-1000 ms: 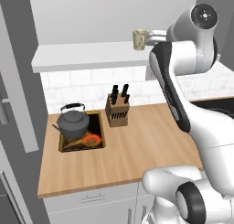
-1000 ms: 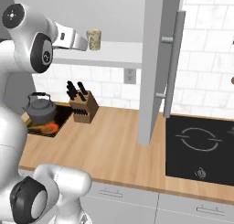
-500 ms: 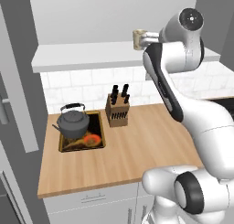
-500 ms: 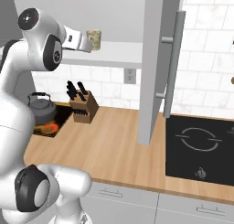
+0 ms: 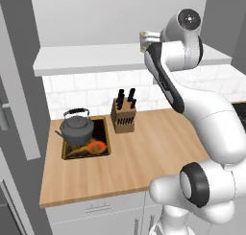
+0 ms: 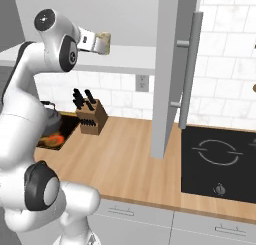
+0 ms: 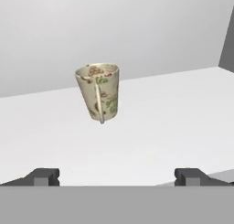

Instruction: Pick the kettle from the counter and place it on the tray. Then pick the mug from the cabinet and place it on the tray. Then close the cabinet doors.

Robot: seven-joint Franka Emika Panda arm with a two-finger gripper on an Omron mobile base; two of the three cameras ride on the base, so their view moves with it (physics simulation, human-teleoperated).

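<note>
While the end effector (image 7: 117, 176) gapes wide, mug (image 7: 98, 92) upright ahead, untouched

The cream mug (image 7: 98, 92) bears green and brown speckles, the kettle (image 5: 77, 127) is dark grey, the tray (image 5: 104, 146) shows orange-red, and the surface (image 5: 144, 157) is light wood.

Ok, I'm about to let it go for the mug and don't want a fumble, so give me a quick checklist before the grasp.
1. Kettle already on the tray: ok.
2. Gripper open, nothing between the fingertips: ok.
3. Mug upright on the cabinet shelf: ok.
4. Mug centred between the fingertips: not ok, it sits left of centre in the hand view.
5. Gripper around the mug: not ok, the mug lies ahead of it.
6. Free tray room beside the kettle for the mug: cannot tell.
</note>
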